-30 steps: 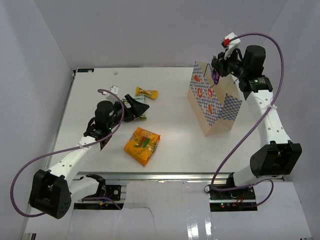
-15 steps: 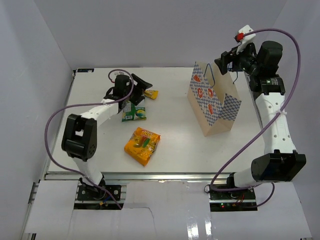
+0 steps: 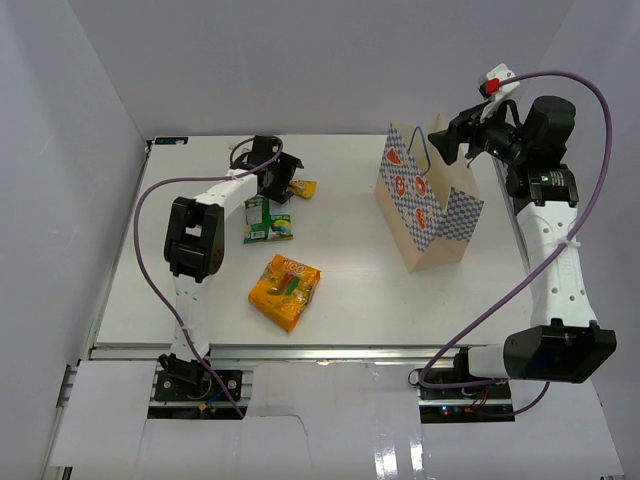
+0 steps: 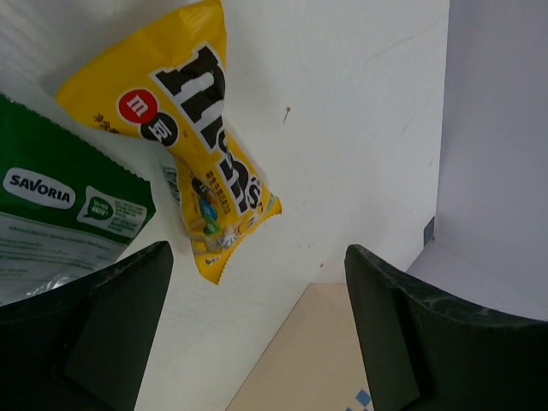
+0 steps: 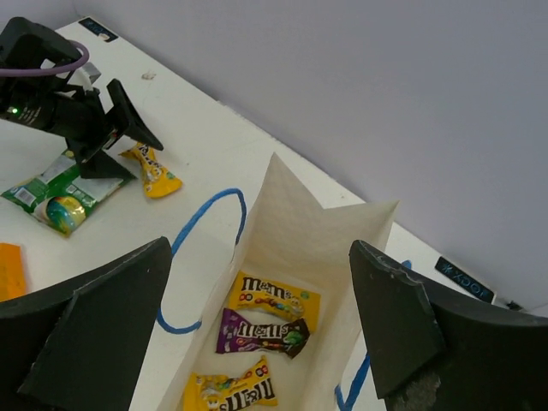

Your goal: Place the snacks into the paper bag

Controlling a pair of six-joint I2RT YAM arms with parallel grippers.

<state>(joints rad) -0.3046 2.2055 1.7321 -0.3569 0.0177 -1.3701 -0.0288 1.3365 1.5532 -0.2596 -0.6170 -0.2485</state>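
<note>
The paper bag (image 3: 428, 205) stands upright at the right of the table, its mouth open. My right gripper (image 3: 452, 140) hangs open above it with nothing between its fingers. Inside the paper bag (image 5: 308, 235) lie two yellow packets (image 5: 274, 298) and a dark purple packet (image 5: 261, 332). At the far left my left gripper (image 3: 283, 176) is open, right at a small yellow packet (image 3: 297, 187). That packet (image 4: 201, 163) lies just ahead of its fingers (image 4: 111, 334), beside the green-white pouch (image 4: 60, 218). The orange-yellow pouch (image 3: 285, 290) lies nearer the front.
White walls close in the table on the left, back and right. The green-white pouch (image 3: 268, 222) lies just in front of the left gripper. A blue cord handle (image 5: 201, 257) loops over the bag's near rim.
My right gripper has opened, let the dark purple packet fall into the bag, and lifted up and right. My left arm swung from over the green-white pouch back to the yellow packet.
</note>
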